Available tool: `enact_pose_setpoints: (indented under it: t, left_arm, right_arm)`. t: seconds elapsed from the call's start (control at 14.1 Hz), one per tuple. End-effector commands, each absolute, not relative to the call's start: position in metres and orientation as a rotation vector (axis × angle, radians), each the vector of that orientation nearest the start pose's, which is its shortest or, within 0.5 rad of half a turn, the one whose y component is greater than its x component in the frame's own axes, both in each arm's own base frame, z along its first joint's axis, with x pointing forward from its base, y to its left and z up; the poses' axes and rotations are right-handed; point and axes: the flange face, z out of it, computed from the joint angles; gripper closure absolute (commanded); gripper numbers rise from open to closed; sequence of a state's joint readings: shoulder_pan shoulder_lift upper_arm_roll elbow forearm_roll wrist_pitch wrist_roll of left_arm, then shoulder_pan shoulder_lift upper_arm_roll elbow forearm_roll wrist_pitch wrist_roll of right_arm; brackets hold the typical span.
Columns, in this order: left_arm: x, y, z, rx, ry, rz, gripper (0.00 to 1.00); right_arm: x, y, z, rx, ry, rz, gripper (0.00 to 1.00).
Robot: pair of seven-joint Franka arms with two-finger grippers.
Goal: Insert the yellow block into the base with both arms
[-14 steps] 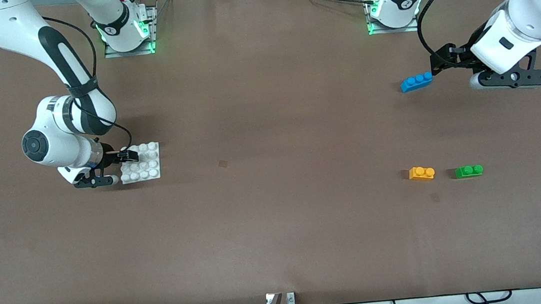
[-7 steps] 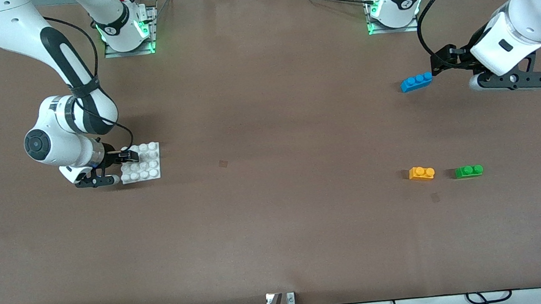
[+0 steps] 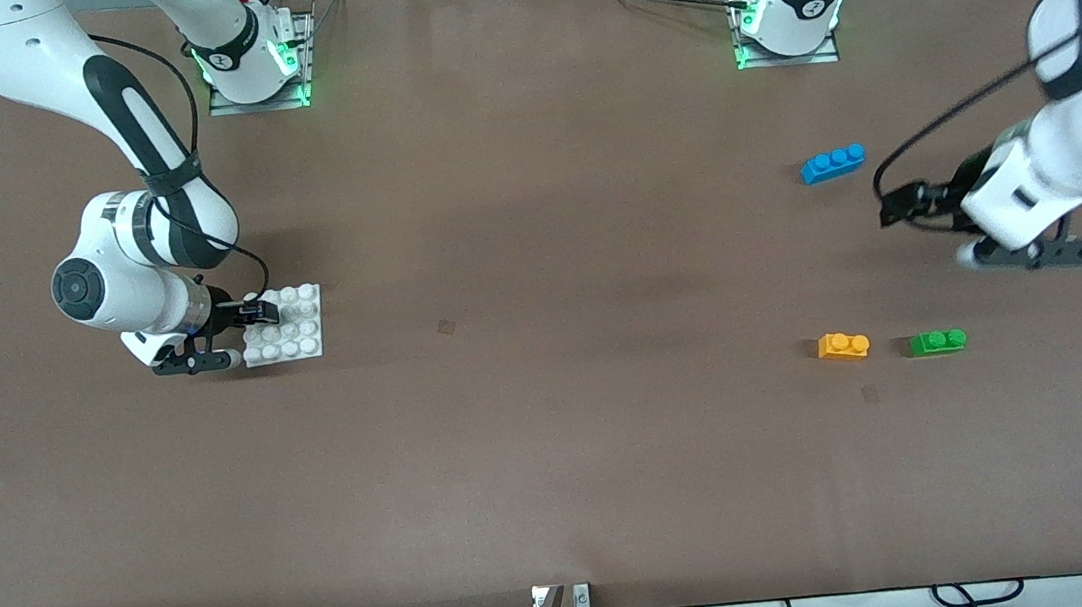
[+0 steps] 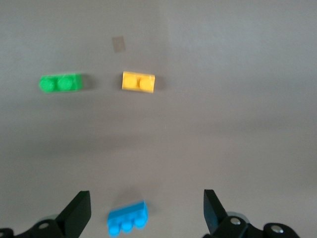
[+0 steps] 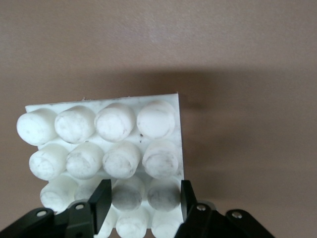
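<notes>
The yellow block [image 3: 843, 345] lies on the table toward the left arm's end, beside a green brick [image 3: 937, 341]. In the left wrist view the yellow block [image 4: 138, 82] is well ahead of the fingers. My left gripper [image 3: 893, 206] hangs open and empty over the table between the blue brick [image 3: 832, 162] and the green one; its own view [image 4: 144, 198] has the blue brick [image 4: 128, 220] between its fingers but far below. The white base [image 3: 296, 319] lies toward the right arm's end. My right gripper [image 3: 251, 314] is at the base's edge, its fingers [image 5: 145, 193] closing on two studs of the base [image 5: 124, 139].
The green brick [image 4: 60, 83] lies beside the yellow block, toward the left arm's end. A small dark mark [image 3: 446, 327] is on the brown mat at mid-table. The arms' bases [image 3: 254, 62] [image 3: 787, 11] stand along the edge farthest from the front camera.
My left arm has swung from beside the blue brick toward the yellow and green bricks, still open. The right gripper's fingers have narrowed around the base's studs; the base has not moved.
</notes>
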State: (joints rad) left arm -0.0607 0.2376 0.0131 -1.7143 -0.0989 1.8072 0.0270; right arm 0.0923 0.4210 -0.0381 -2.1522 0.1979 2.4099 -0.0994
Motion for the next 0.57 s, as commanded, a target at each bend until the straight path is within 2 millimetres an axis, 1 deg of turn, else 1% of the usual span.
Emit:
enact_pose_setpoints:
  t: [0.0, 0.07, 0.14, 0.28, 0.43, 0.5]
  left_arm:
    - [0.638, -0.043, 0.365, -3.239, 0.075, 0.237, 0.00]
    - [0.645, -0.042, 0.346, -3.236, 0.067, 0.219, 0.00]
    - [0.652, -0.042, 0.330, -3.235, 0.060, 0.197, 0.00]
    - [0.663, -0.054, 0.303, -3.229, 0.083, 0.200, 0.00]
    - [0.676, -0.051, 0.280, -3.221, 0.105, 0.159, 0.00]
    - [0.679, -0.049, 0.276, -3.219, 0.120, 0.130, 0.00]
  right_arm:
    - [0.541, 0.070, 0.170, -3.025, -0.089, 0.236, 0.43]
    - [0.539, 0.089, 0.168, -3.027, -0.129, 0.242, 0.44]
    - [0.539, 0.103, 0.168, -3.026, -0.149, 0.240, 0.44]
    - [0.540, 0.125, 0.161, -3.026, -0.203, 0.243, 0.44]
    - [0.538, 0.162, 0.147, -3.023, -0.283, 0.246, 0.44]
    - [0.538, 0.181, 0.138, -3.018, -0.251, 0.229, 0.44]
